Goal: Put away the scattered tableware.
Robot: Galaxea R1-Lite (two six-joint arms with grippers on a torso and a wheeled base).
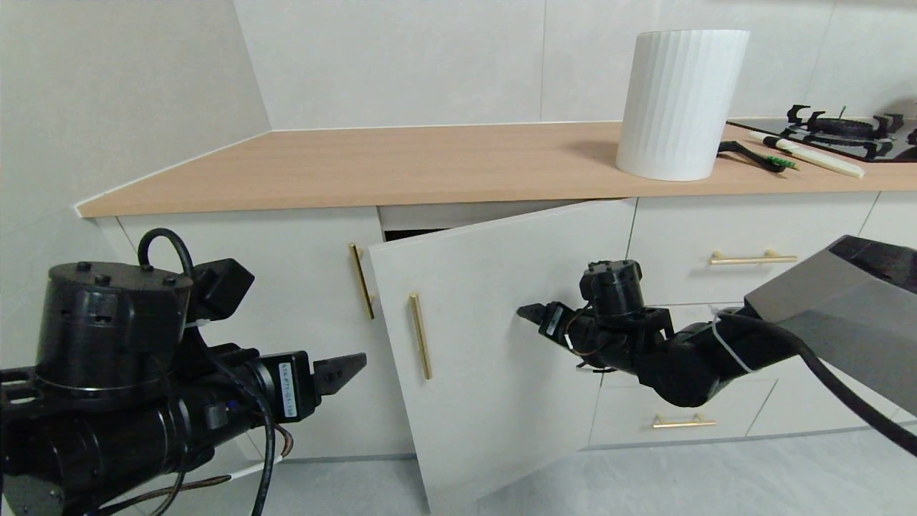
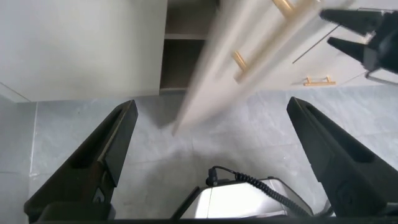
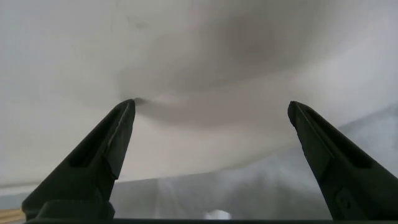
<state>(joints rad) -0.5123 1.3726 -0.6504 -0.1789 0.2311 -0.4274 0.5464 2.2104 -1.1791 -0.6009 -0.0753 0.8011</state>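
A wood-toned counter [image 1: 430, 168] runs across the upper half of the head view, with pale tiled wall behind and grey floor [image 1: 645, 480] along the bottom. At upper right a white ribbed container [image 1: 679, 104] stands on it. Just beside, near the hob [image 1: 838, 129], lie a black-handled utensil [image 1: 749, 154] and a pale utensil [image 1: 817, 158]. Below, a cabinet door [image 1: 494, 344] hangs ajar (gold handle [image 1: 420, 335] near its free edge). The right tool [image 1: 534, 314], at centre, is spread wide and empty, close against the door's face. The left tool [image 1: 351, 369], lower left, is likewise spread and empty, apart from the door's edge.
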